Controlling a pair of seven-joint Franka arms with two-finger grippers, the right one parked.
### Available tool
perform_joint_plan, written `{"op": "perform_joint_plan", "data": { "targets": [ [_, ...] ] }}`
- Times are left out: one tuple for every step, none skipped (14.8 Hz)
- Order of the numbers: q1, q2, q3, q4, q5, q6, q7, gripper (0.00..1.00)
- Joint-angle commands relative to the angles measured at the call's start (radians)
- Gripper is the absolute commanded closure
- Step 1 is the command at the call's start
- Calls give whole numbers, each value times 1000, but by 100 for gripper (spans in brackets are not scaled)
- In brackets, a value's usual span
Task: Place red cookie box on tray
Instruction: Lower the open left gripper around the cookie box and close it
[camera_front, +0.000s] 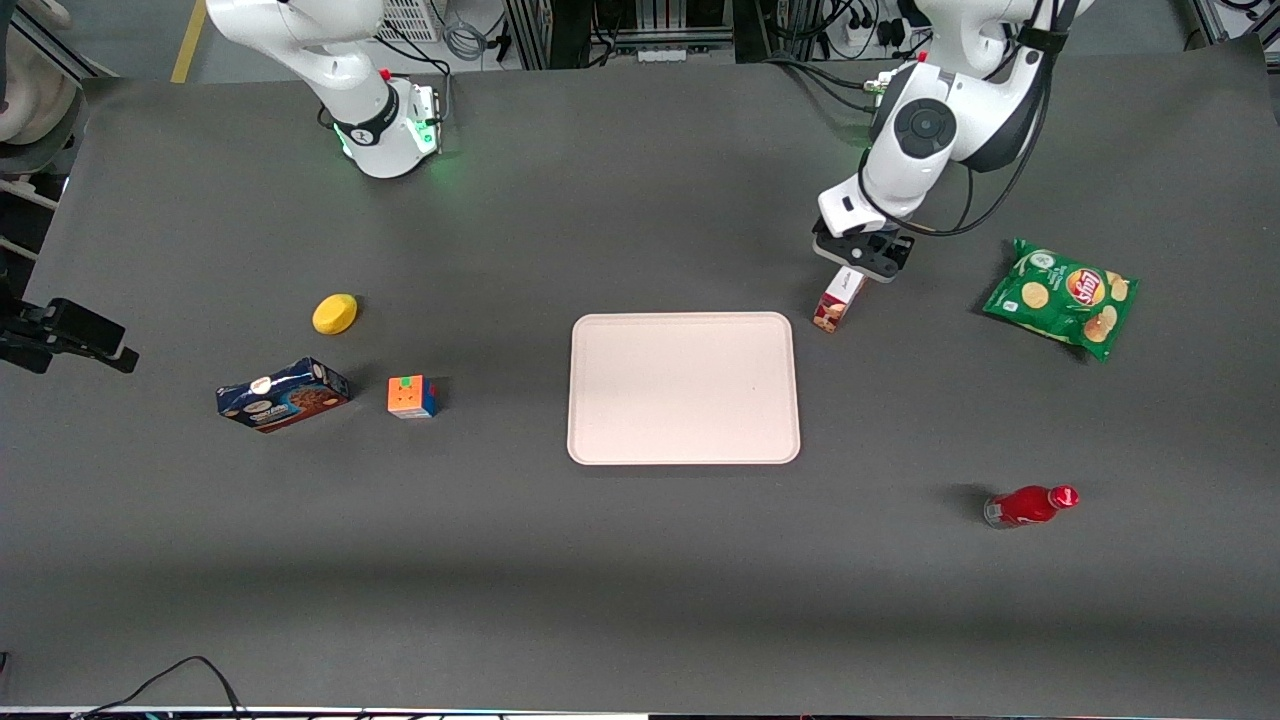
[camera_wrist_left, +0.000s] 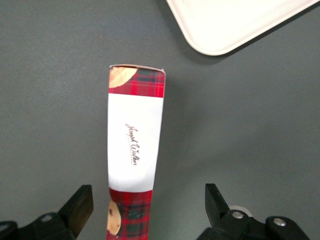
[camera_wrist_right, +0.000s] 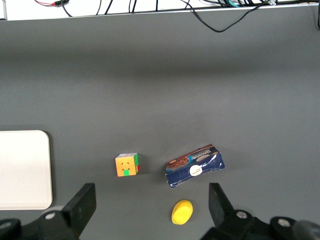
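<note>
Working gripper (camera_front: 862, 262): hanging directly over the red cookie box (camera_front: 838, 299), its upper end hidden under the gripper in the front view. In the wrist view the two dark fingers (camera_wrist_left: 80, 206) are standing wide apart, one on each side of the box (camera_wrist_left: 134, 155), with grey table showing in both gaps; neither is touching the carton.

Red cookie box: lying on the table just beside the tray's (camera_front: 684, 388) corner that is farther from the front camera, toward the working arm's end; not on the tray. White label patch facing up, plaid and cookie pictures showing at both ends.

Tray: sitting bare at mid-table; one rounded corner (camera_wrist_left: 220, 30) showing near the box's end in the wrist view.

Also lying on the table: chips bag (camera_front: 1064, 297) and red bottle (camera_front: 1030, 505) toward the working arm's end; blue cookie box (camera_front: 283, 394), colour cube (camera_front: 412, 396) and yellow object (camera_front: 335, 313) toward the parked arm's end.
</note>
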Motion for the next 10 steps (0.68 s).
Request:
{"op": "perform_joint_plan", "data": {
  "targets": [
    [-4, 10, -14, -51, -22, 105, 25, 0],
    [-4, 10, -14, -53, -22, 107, 30, 0],
    [-4, 10, -14, -57, -22, 108, 38, 0],
    [-5, 13, -14, -59, -22, 119, 39, 0],
    [-5, 22, -13, -62, -22, 136, 41, 0],
    [-5, 34, -13, -66, -22, 156, 42, 0],
    [-5, 44, -13, -74, -22, 176, 44, 0],
    [-4, 44, -11, -79, -22, 182, 65, 0],
    [-2, 44, -7, -82, -22, 182, 90, 0],
    [-2, 44, -4, -83, -22, 182, 94, 0]
  ]
}}
